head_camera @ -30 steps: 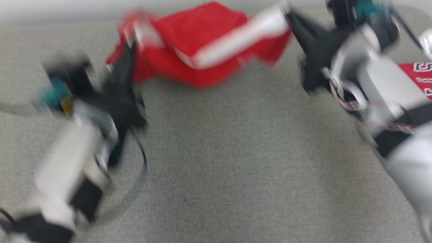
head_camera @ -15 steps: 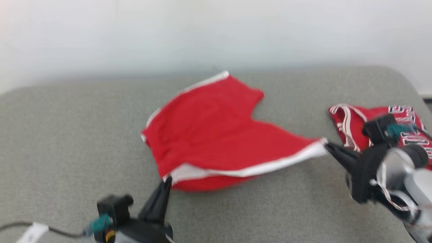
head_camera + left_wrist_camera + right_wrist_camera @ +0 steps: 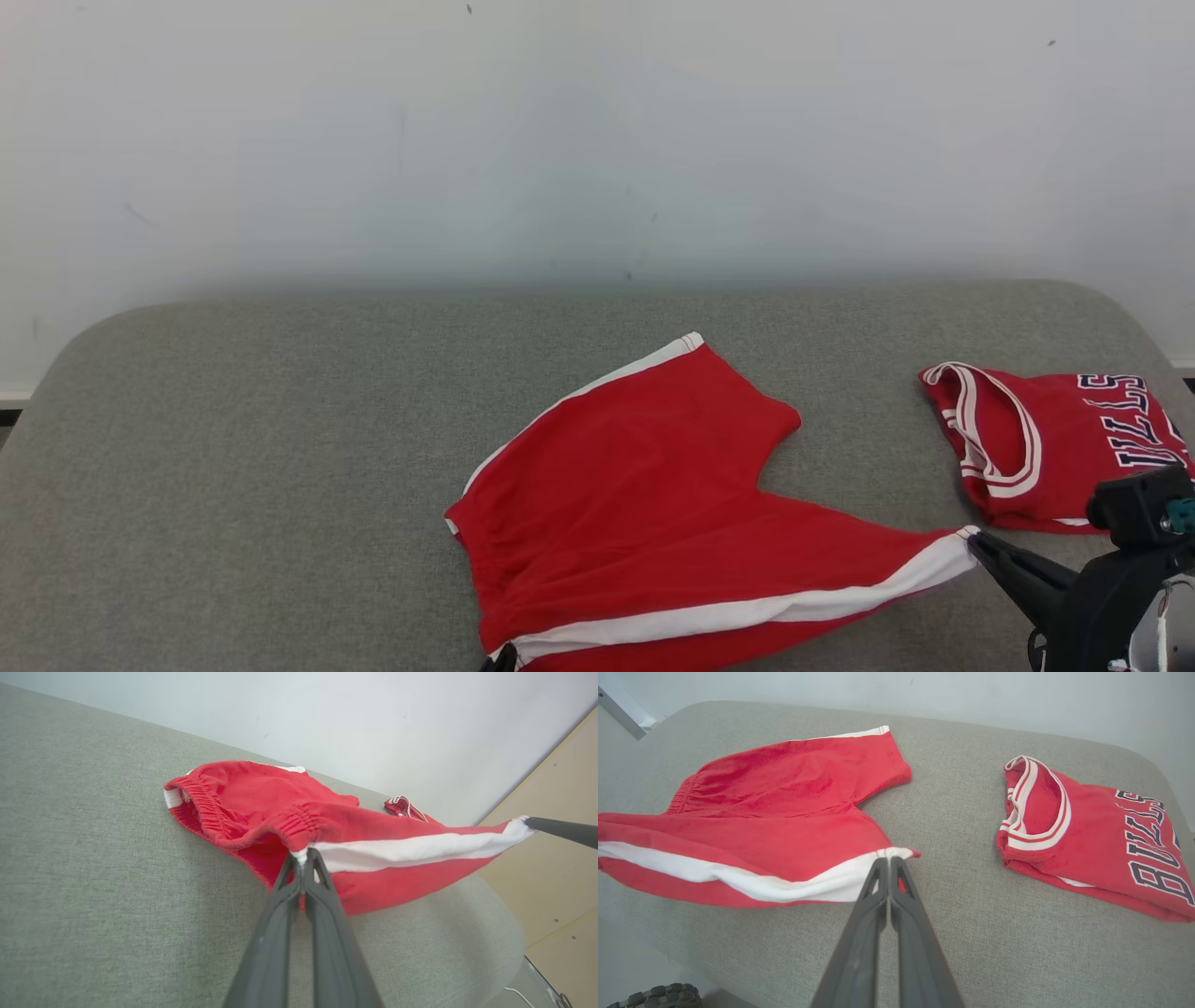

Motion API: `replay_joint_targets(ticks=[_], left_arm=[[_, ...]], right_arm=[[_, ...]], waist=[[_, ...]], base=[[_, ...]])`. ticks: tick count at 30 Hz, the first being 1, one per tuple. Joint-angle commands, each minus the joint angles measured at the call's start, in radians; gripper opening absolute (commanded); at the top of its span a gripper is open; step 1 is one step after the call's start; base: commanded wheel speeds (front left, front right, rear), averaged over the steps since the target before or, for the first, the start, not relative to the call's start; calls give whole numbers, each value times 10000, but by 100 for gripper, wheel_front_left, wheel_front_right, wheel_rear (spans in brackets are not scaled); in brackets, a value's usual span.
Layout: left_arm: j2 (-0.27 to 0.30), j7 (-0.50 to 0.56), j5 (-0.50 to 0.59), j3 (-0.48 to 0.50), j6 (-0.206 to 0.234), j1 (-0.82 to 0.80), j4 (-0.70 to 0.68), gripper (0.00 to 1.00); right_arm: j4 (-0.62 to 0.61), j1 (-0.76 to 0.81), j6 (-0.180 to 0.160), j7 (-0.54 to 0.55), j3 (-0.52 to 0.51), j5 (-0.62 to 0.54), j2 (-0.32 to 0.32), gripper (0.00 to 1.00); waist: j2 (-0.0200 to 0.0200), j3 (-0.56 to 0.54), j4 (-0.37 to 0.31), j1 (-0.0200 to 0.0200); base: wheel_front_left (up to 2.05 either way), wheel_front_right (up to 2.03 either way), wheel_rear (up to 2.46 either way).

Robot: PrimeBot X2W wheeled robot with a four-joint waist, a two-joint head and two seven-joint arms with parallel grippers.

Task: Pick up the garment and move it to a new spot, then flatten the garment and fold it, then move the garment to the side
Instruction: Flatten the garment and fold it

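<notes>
Cropped at the bottom edge
Head view cuts the left gripper point(image 3: 505, 660) to its fingertips and clips the red shorts point(image 3: 644, 504) along their near side.

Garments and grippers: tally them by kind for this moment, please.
red shorts: 1
red jersey: 1
grippers: 2, the left gripper and the right gripper, each shut on the red shorts
Total: 4

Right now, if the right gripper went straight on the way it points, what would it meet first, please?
The red shorts: the right gripper is shut on their hem corner and would likely push into that leg first.
</notes>
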Motion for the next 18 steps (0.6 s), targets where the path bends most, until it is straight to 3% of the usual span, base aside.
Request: replay_joint_targets(ticks=[1, 6, 12, 18], left_arm=[[21, -20, -103, 55, 39, 110, -183, 0], [-185, -21, -5, 174, 88, -331, -305, 0], [-1117, 29, 131, 97, 142, -1810, 759, 0], [-1800, 111, 56, 53, 168, -3074, 1742, 0]], right_arm=[[-239, 105, -22, 111, -184, -202, 204, 0], [-544, -795, -22, 260, -54, -724, 813, 0], [2401, -3907, -22, -685, 1533, -1226, 663, 0], [5068, -6256, -22, -1765, 2212, -1459, 578, 0]], waist=[[2, 0, 41, 3], [2, 238, 97, 3], [2, 829, 554, 3], [2, 1556, 1404, 3]], base=[[0, 0, 0], [0, 0, 0], [0, 0, 0], [0, 0, 0]])
